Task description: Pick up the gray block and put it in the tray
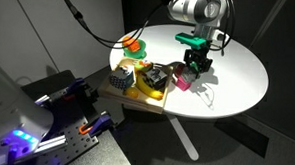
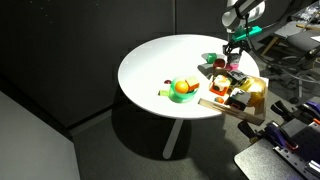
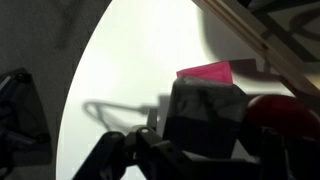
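My gripper (image 1: 195, 69) hangs low over the round white table (image 1: 238, 71), close to the near edge of the tray (image 1: 147, 101). In the wrist view the gray block (image 3: 205, 112) fills the space between my fingers – it looks dull and slightly creased, with one dark finger (image 3: 125, 158) showing at its left and the other side lost in blur. Just behind it lies the pink block (image 3: 205, 72), which in an exterior view sits on the tabletop right beside my fingertips (image 1: 183, 83). The light-wood rim of the tray (image 3: 265, 45) crosses the top corner of the wrist view, so the gray block is near the tray but outside it, over bare table. A blurred red shape (image 3: 285, 120) sits beside the block; I cannot tell what it is. The tray overhangs the table edge and holds a clutter of things – a yellow piece (image 1: 153, 81) among them – while a green and orange object (image 1: 134, 47) stands apart, farther along the table. My shadow falls on the white surface (image 3: 115, 108) beside the block.
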